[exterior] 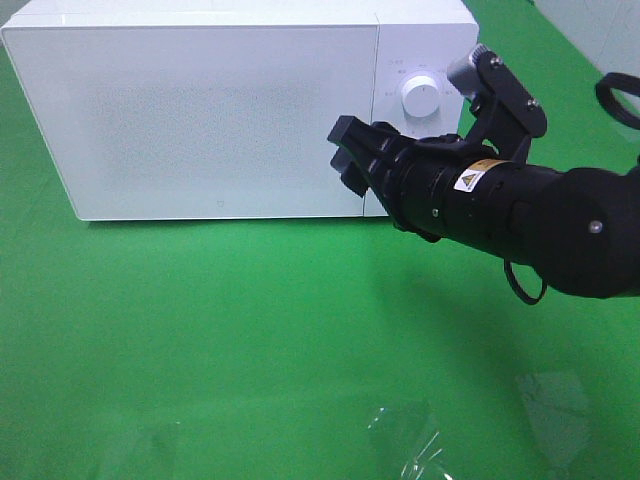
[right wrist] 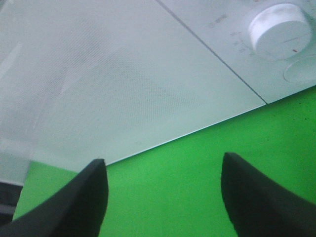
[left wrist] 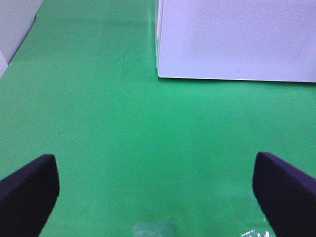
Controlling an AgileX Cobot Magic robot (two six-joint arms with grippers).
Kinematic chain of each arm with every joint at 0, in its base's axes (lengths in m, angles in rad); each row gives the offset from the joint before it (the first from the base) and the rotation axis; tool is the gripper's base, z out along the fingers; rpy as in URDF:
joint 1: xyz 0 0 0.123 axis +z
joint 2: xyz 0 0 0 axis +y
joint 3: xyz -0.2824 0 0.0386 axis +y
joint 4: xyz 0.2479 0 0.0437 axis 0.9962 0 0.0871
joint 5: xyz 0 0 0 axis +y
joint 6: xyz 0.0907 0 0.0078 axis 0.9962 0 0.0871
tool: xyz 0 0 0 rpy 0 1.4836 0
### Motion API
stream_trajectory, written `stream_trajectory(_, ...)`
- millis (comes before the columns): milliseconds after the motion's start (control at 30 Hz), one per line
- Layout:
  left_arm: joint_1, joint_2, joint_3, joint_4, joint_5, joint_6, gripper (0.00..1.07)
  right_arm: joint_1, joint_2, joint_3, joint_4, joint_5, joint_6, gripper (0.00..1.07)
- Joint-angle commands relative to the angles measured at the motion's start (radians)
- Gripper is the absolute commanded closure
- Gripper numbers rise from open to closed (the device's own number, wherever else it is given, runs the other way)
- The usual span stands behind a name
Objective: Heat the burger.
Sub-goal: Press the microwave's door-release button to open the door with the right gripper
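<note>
We see the green surface [exterior: 250, 330] beneath both arms, and a white microwave [exterior: 200, 110] with its door shut just ahead of our right gripper [exterior: 345, 150], which is released and empty. Our left gripper [left wrist: 154, 158] is spread wide and empty, with the microwave farther ahead. The dial [exterior: 417, 97] sits near the right gripper. We cannot tell where the burger is

One microwave [exterior: 200, 110] stood at the upper left of the high view, on one green tabletop [exterior: 200, 330]. Its panel had one dial [exterior: 418, 96], and the right wrist view showed one more round control [right wrist: 302, 69] just beside it. One arm [exterior: 560, 215] entered from the right. There were two grippers, the right gripper [exterior: 345, 155] and the left gripper [left wrist: 154, 168], each with two fingers. At least two patches of film [exterior: 400, 440] lay along the lower edge.
</note>
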State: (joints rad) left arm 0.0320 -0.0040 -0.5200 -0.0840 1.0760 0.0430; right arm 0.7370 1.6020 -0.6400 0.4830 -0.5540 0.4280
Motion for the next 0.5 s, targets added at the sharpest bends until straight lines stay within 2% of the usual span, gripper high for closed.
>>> stream_trajectory(33,-0.005,-0.016,0.004,-0.001,-0.007,-0.006,0.08,-0.001,-0.034,0.003,-0.079,0.057,-0.046,0.43)
stream_trajectory(500,-0.005,-0.016,0.004,-0.001,-0.007,-0.006,0.08,-0.056,-0.24,0.003,-0.356,0.412,-0.092,0.43)
